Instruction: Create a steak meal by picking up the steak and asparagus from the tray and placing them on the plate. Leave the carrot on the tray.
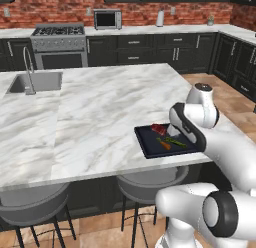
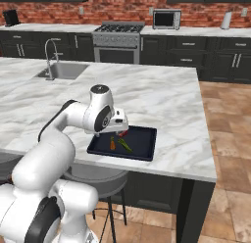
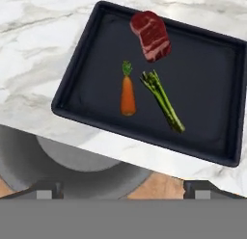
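Jaws spread wide, empty; gripper (image 3: pixel 120 187) hovering above tray (image 3: pixel 77 79) at marble counter (image 3: pixel 29 35) edge. On tray: steak (image 3: pixel 151 35) near one rim; carrot (image 3: pixel 127 95) and asparagus (image 3: pixel 162 101) side by side, apart, untouched. Asparagus long axis slanted, tip toward steak. Carrot leafy end toward steak too.

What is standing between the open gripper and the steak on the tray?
Nothing visible. In the hand view the steak lies uncovered near the tray's rim, apart from the carrot and asparagus. The gripper hangs open above them.
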Controlling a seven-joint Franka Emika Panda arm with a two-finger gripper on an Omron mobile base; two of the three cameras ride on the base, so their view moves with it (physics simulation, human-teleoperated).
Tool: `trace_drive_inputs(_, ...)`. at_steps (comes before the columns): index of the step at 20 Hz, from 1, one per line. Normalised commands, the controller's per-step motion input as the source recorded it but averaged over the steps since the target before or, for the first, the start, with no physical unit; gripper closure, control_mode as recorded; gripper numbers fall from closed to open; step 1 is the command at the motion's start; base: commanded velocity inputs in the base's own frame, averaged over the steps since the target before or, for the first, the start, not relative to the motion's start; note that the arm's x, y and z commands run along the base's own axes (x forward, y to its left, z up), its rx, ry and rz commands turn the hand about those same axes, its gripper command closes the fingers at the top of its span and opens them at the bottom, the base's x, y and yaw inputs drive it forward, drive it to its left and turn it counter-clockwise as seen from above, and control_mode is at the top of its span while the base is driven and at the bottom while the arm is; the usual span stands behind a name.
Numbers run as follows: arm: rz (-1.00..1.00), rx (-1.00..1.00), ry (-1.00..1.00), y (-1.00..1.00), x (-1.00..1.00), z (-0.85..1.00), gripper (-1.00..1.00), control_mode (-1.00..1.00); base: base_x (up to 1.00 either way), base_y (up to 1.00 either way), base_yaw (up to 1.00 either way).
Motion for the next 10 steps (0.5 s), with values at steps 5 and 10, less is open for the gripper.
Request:
trace_drive_inputs(5,0.07,-0.02,0.05,0.00,0.64,-0.30,-1.00,-1.00,0.00,0.00,0.00)
trace_drive_inputs(10,0.01,0.00,0.03,0.00,0.64,-0.23,-1.00,-1.00,0.00,0.00,0.00)
